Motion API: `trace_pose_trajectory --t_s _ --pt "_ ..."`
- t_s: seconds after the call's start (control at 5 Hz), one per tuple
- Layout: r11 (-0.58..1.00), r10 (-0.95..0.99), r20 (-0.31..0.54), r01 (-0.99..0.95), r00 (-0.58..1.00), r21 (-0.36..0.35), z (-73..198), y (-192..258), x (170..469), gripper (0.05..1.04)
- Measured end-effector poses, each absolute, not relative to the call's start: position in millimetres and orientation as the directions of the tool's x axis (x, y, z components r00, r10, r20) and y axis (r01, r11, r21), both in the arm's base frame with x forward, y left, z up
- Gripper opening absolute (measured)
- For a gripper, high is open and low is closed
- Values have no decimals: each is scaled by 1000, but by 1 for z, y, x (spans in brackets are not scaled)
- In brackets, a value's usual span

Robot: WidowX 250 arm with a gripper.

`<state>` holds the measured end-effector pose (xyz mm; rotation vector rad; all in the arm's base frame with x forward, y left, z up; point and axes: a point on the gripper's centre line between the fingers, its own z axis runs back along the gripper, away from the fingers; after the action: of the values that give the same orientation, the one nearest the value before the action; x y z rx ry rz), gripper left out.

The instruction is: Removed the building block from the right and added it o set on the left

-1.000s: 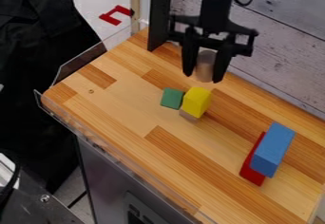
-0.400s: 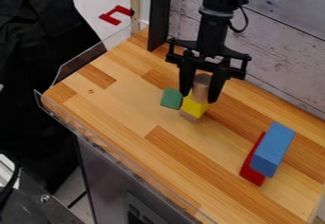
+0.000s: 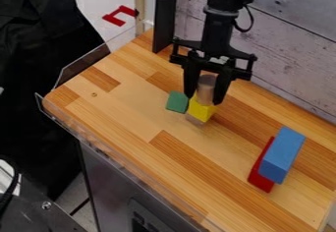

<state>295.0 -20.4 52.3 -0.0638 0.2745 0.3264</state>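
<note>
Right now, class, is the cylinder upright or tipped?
Upright: the cylinder is in the gripper, round end facing up, above the yellow block.

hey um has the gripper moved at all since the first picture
Yes. The gripper has come down and slightly left in the view, judged against the unmoved green block, bringing the brown cylinder to the yellow block.

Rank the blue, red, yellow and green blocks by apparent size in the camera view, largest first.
1. Blue block
2. Red block, partly hidden by the blue one
3. Yellow block and green block: too close to rank, the yellow being partly covered
</note>
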Motion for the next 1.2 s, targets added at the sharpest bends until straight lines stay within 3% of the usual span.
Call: trace_pose_trajectory --t_s 0.6,0.8,1.0,1.2 --pt "947 307 -285 -323 908 -9 52 -20 294 549" --pt "947 306 -301 -322 903 -4 50 -20 292 860" --pt "943 317 -297 -333 901 -2 52 -20 294 1006" --pt "939 331 -308 -343 892 16 53 -19 292 1001"
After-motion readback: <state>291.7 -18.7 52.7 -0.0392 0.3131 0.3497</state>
